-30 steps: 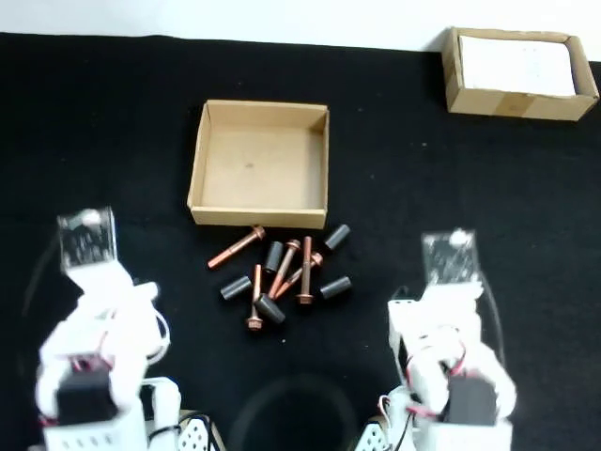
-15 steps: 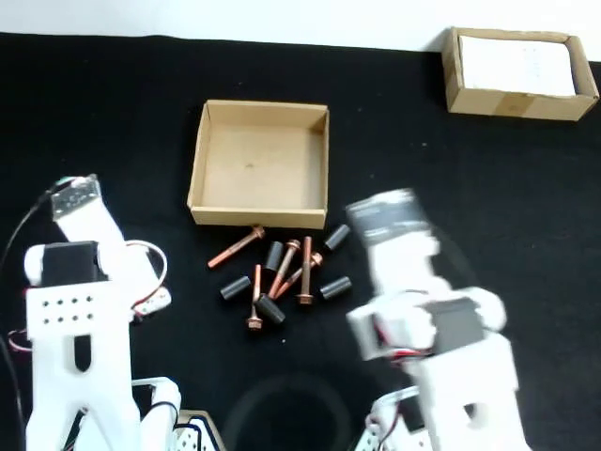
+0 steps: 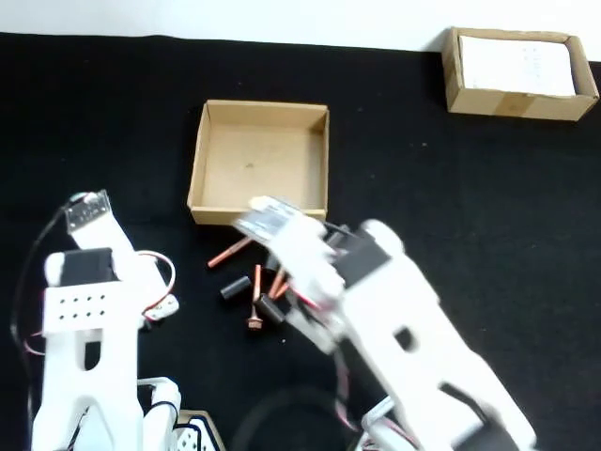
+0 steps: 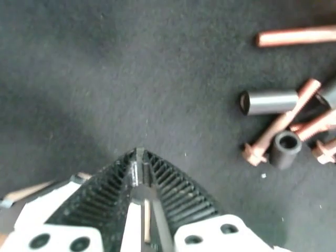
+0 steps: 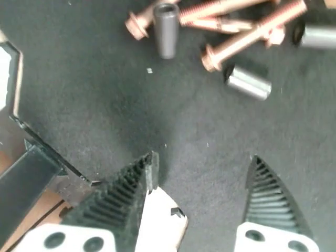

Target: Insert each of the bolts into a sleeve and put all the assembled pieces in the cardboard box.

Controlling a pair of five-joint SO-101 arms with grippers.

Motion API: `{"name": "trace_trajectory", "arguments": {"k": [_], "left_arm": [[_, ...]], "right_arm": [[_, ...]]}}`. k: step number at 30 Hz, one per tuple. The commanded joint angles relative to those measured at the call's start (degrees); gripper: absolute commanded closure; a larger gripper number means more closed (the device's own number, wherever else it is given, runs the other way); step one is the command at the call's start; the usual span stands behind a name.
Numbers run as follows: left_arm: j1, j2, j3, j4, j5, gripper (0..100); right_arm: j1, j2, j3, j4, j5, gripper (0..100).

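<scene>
From the high view I see the open, shallow brown cardboard box (image 3: 259, 216) in the upper middle of the frame. It sits on the black cloth-covered table (image 3: 451, 188), with its plain brown floor in view. Just below its front wall lies the pile of copper-coloured hex-head bolts (image 3: 231, 253) and short dark grey cylindrical sleeves (image 3: 235, 288), all loose and separate. The white right arm (image 3: 394, 319) extends from the lower right to the centre of the frame and covers the right part of the pile, so I cannot count the pieces.

On my right wrist camera the right gripper (image 5: 203, 161) hangs over bare cloth with its fingers spread wide and nothing between them. The pile lies beyond the tips. One sleeve (image 5: 167, 29) there shows its open bore beside a bolt head, and another (image 5: 249, 81) lies on its side just beside the head of a long bolt (image 5: 257, 31).

The white left arm (image 3: 84, 319) stands at the lower left of the high view, to the left of the pile. The left gripper (image 4: 139, 157) has its fingers pressed together tip to tip, holding nothing, over bare cloth. Off to one side I see a sleeve on its side (image 4: 269, 101) and another nearly on end (image 4: 286, 148), touching a bolt (image 4: 281, 123).

A second cardboard box (image 3: 512, 101) with a white filling sits at the upper right of the high view.
</scene>
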Motion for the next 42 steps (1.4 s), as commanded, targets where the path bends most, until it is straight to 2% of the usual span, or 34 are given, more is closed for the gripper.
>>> {"name": "trace_trajectory", "arguments": {"k": [1, 6, 10, 16, 23, 29, 35, 42], "left_arm": [[-1.19, 0.22, 3.82, -7.91, 0.53, 99], [-4.7, 0.22, 11.21, -17.76, 0.53, 99], [-6.37, 0.22, 12.0, -22.42, 0.44, 99], [-6.29, 0.4, 12.44, -22.51, 0.26, 99], [-6.29, 0.57, 12.44, -22.95, 0.26, 99], [-6.29, 0.57, 12.44, -22.95, 0.26, 99], [-6.37, 0.4, 12.97, -23.03, 0.18, 99], [-6.37, 0.4, 12.97, -23.03, 0.18, 99]], "right_arm": [[-2.95, 8.92, -7.43, 0.22, 0.44, 74.1], [-4.35, 20.44, -13.32, -0.13, 0.35, 74.0], [-4.26, 27.65, -15.43, -3.38, 0.44, 74.0], [-4.44, 31.78, -15.43, -8.84, -2.11, 73.9], [-9.45, 32.04, -14.9, -12.62, -2.46, 73.9], [-9.45, 32.22, -13.67, -13.41, -2.55, 73.9], [-7.96, 32.22, -5.67, -20.97, -2.55, 73.9], [-7.52, 32.22, -4.26, -25.45, -2.46, 74.1]]}}
